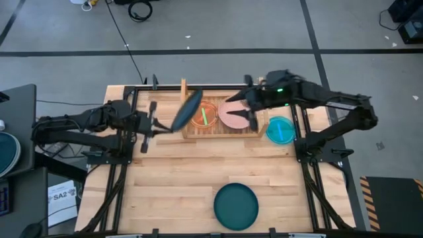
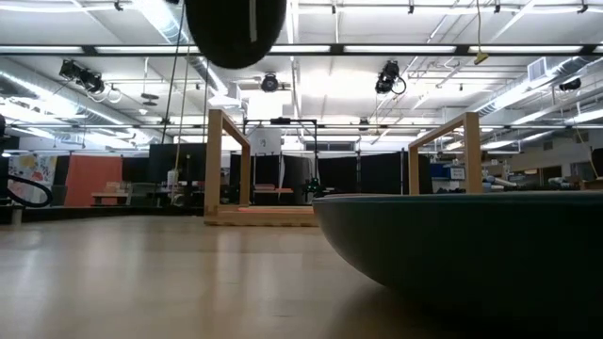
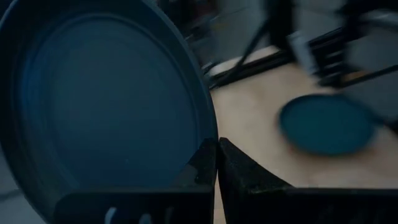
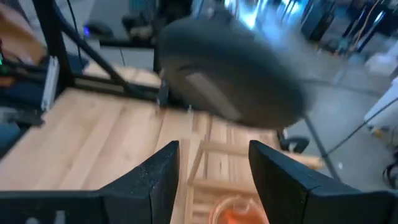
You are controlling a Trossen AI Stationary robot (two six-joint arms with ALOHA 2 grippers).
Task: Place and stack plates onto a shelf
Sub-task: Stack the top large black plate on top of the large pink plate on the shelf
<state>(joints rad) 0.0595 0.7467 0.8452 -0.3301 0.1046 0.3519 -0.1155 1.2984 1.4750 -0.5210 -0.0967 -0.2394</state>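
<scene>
My left gripper [image 1: 168, 125] is shut on a dark plate [image 1: 188, 108], held on edge in the air over the left end of the wooden shelf [image 1: 192, 132]. The plate also shows in the low view [image 2: 236, 28], high above the shelf [image 2: 273, 215]. A translucent orange plate [image 1: 205, 114] and a pink plate [image 1: 231, 119] lie flat on the shelf's slats. My right gripper [image 1: 246, 109] is open and empty above the pink plate; in its own view [image 4: 214, 168] it faces the held dark plate [image 4: 230, 68]. My left gripper pinches the dark plate's rim [image 3: 208, 134] between its two fingers, one on the hollow face and one on the back. The fingers come roughly level from the table's left. The plate stands on edge, tilted, lifted clear of shelf and table.
A translucent cyan plate [image 1: 281, 129] lies on the table just right of the shelf. A dark green-teal plate [image 1: 236, 205] lies near the table's front edge and fills the low view's foreground [image 2: 471, 245]. The shelf's two upright side boards [image 2: 215, 165] stand at its ends.
</scene>
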